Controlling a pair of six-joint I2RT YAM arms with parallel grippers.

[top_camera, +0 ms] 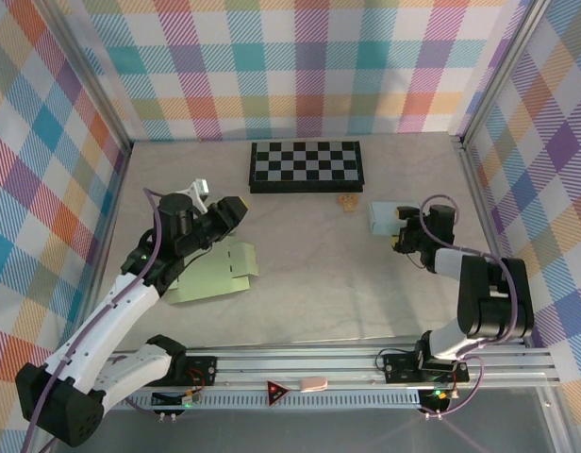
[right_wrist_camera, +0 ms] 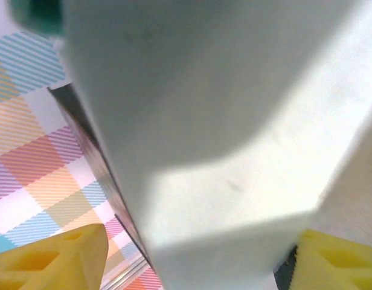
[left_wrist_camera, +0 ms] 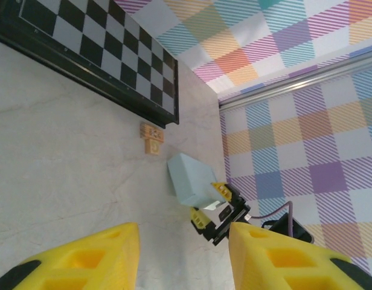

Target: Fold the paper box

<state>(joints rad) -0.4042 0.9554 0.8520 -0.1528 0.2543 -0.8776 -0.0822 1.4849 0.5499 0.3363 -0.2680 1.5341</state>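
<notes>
We saw the green paper box lying mostly flat and unfolded on the desk, near the left arm. The left gripper hovered high above its far edge, yellow fingers apart and nothing between them. Our worry there was the sheet itself: it looked thin and light and lay close against the desk. A finger coming down at a shallow angle could push it along or crumple a flap rather than get under it. A fold begun off the crease would likely leave the panels skewed. On the other side, the right gripper sat against the pale blue box, a small one that looked already formed. The right wrist view showed that box between the fingers with a gap on one side, so we judged the gripper open around it, not clamped. If that arm pulled away at a slant, a finger could catch a wall and tip or drag the box, perhaps toward the small wooden blocks near it or the chessboard beyond. So light a paper box could also spring open where nothing pinned it, and we could not tell whether its flaps were tucked.
</notes>
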